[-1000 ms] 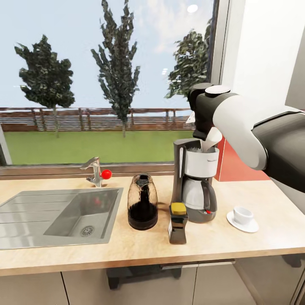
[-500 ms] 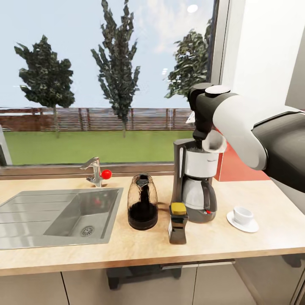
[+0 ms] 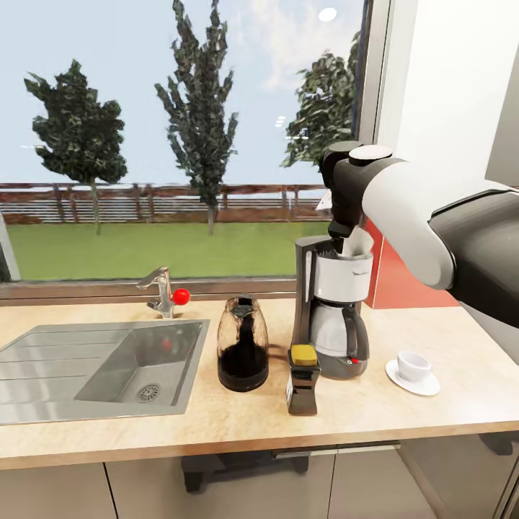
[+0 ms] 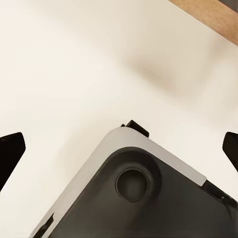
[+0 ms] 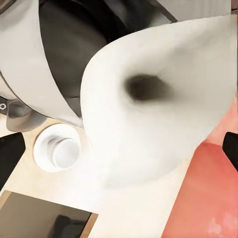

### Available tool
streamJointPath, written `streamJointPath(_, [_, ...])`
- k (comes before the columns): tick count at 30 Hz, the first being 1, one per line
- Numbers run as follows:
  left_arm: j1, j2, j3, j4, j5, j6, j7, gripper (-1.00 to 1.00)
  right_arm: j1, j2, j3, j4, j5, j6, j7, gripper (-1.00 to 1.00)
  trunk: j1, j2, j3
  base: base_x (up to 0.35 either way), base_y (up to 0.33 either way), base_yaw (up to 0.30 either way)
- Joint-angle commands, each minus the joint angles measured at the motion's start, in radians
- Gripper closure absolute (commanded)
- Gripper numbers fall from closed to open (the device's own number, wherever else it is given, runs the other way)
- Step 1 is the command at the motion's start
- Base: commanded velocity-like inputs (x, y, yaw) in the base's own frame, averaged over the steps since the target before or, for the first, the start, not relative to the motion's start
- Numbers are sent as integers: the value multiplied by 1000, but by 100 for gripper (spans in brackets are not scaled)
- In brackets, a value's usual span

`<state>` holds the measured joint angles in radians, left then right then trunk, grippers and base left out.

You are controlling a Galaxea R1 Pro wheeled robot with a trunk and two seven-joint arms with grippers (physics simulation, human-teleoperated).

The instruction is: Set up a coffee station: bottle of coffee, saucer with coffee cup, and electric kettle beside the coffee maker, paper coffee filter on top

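The coffee maker [image 3: 333, 317] stands on the kitchen countertop [image 3: 447, 339] below the window. The white paper coffee filter [image 3: 356, 246] lies in its open top, leaning to the right. My right gripper [image 3: 339, 235] hangs just above it, open, and the right wrist view shows its fingertips wide apart on either side of the filter [image 5: 148, 114]. The glass electric kettle [image 3: 243, 344] stands left of the machine, and the bottle of coffee [image 3: 303, 379] stands in front of it. The coffee cup [image 3: 414, 365] sits on the saucer [image 3: 398, 380] at the right. My left gripper [image 4: 119, 148] is open and holds nothing.
A steel sink [image 3: 108, 367] with a faucet [image 3: 162, 292] takes up the counter's left part. A red panel [image 3: 404, 285] stands behind the coffee maker against the right wall. The left wrist view looks down on the robot's own base [image 4: 139, 198] over a pale floor.
The filter has turned and dropped from under my right gripper onto the coffee maker's top. The right arm has barely moved.
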<state>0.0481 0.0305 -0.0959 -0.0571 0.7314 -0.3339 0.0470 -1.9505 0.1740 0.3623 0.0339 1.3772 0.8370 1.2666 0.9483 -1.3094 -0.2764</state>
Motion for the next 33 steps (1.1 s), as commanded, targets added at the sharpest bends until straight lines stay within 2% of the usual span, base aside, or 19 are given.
streamJointPath(1, [0,0,-9,-3,5,-1,5,-100,-1,0,2,1,0,7,4,-100,0,-1,-1,0,0,0])
streamJointPath(20, [1,0,-8,-3,5,-1,5,-100,-2,0,-10,-18,-23,9,12,-100,0,-1,-1,0,0,0])
streamJointPath(27, [0,-1,-8,-3,5,5,5,-100,-2,-52,-15,-121,-73,22,24,-100,0,-1,-1,-242,0,0])
streamJointPath(33, [0,-3,-8,-3,5,7,4,-100,-2,-93,-16,-145,-85,24,29,-100,0,-1,-1,-322,0,0])
